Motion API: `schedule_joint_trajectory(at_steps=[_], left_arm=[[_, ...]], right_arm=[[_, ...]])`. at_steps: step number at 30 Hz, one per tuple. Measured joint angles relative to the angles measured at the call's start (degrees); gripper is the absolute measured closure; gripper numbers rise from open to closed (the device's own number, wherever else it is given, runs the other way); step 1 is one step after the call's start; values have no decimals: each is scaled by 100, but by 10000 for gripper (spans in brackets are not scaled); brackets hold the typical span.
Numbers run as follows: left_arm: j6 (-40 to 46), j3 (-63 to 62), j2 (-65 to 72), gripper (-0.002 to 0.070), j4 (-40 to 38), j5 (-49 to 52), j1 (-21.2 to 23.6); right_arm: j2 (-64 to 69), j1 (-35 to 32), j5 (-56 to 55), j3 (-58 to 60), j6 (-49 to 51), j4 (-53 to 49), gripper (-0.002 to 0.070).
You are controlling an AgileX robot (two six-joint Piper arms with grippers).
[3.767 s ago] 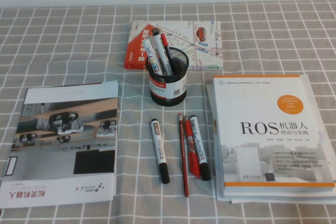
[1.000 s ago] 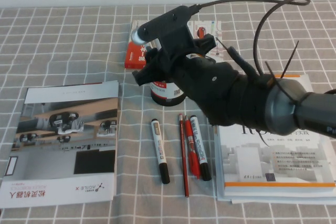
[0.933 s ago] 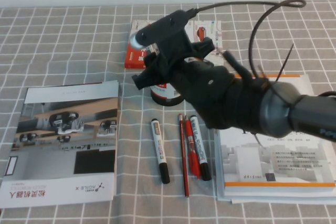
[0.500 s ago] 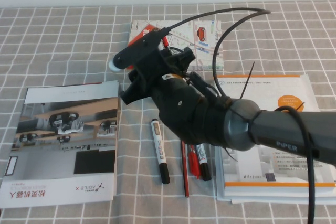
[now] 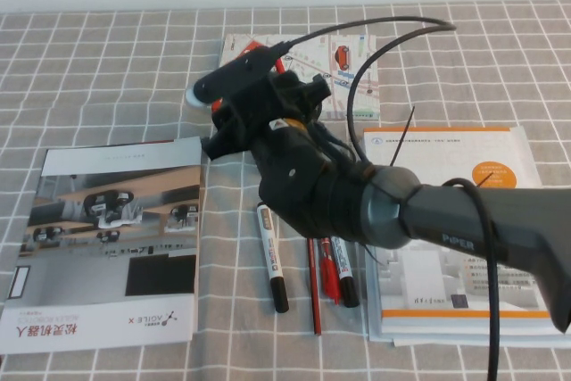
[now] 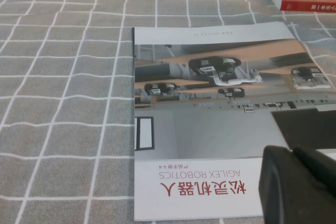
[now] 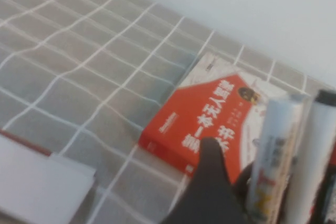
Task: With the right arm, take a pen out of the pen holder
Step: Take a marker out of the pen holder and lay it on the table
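The right gripper (image 5: 245,122) hangs low over the middle of the table, right at the pen holder, which the high view hides wholly under the wrist. Whether it stands open or closed, or has hold of anything, I cannot tell (its own camera shows only a dark part of it close beside the pens). In that view a white marker (image 7: 274,150) and a second marker (image 7: 315,140) stand upright just beside the dark part, with the red book (image 7: 199,114) lying flat beyond them. In the high view only the top of a red pen (image 5: 280,66) shows past the wrist.

The right arm reaches in from the near right, stretched across the ROS book (image 5: 446,153) and angled toward the far left; a loose black marker (image 5: 272,260) and a red pencil (image 5: 314,305) lie on the checked cloth (image 5: 107,69) just beneath it. The left gripper (image 6: 296,187) hovers short of the brochure (image 6: 210,103) at the table's left; its state cannot be told either.

Against a second ago, the wrist sits further left and lower; the forearm still covers the ROS book's title; the red pen's top stands where it stood; the loose marker and pencil have not shifted.
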Motion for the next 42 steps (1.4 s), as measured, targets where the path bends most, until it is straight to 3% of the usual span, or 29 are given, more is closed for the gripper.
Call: schedule_joint_trajectory(at_steps=[24, 32, 42], left_arm=[[0, 0, 0, 678, 0, 0, 0], [0, 0, 0, 678, 0, 0, 0], [0, 0, 0, 678, 0, 0, 0]], right_arm=[[745, -165, -212, -937, -246, 383, 255], [747, -187, -275, -937, -255, 408, 338], [747, -187, -394, -937, -255, 481, 352]])
